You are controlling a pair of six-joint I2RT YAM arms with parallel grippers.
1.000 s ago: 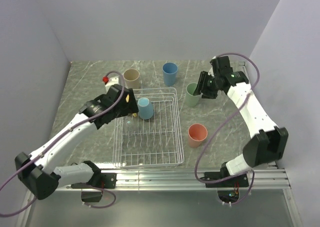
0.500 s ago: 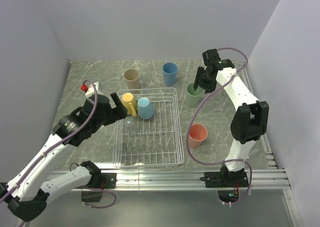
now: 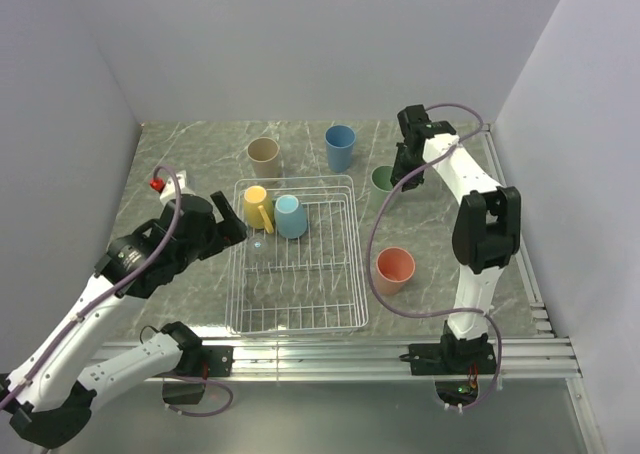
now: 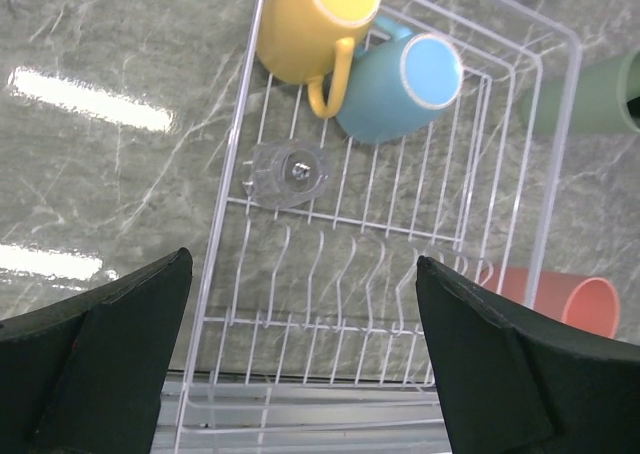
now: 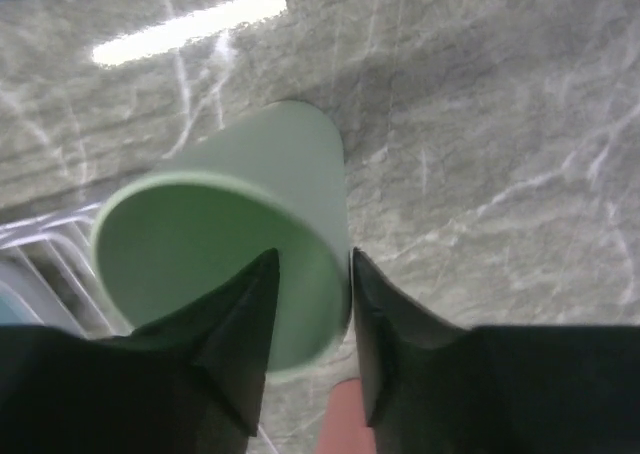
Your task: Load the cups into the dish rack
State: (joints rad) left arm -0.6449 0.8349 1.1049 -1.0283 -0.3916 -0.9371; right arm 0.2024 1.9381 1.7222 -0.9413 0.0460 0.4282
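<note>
The white wire dish rack (image 3: 345, 274) lies mid-table and holds the yellow mug (image 3: 257, 206) and the light-blue mug (image 3: 290, 216) at its far end. Both mugs show in the left wrist view, yellow (image 4: 310, 24) and light-blue (image 4: 400, 86). The beige cup (image 3: 264, 156), blue cup (image 3: 340, 146), green cup (image 3: 383, 179) and salmon cup (image 3: 394, 269) stand on the table. My left gripper (image 3: 232, 219) is open and empty at the rack's left side. My right gripper (image 5: 312, 259) straddles the green cup's (image 5: 250, 194) wall, one finger inside and one outside, with a narrow gap left.
The rack's near half shows bare wire prongs (image 4: 340, 274). A small clear plastic fitting (image 4: 290, 172) sits on the rack floor near the mugs. Grey walls close in the marble table on three sides, and a metal rail (image 3: 380, 354) runs along the near edge.
My left gripper has let go of the yellow mug in the rack and pulled back to the left. My right gripper has moved onto the green cup's rim and narrowed.
</note>
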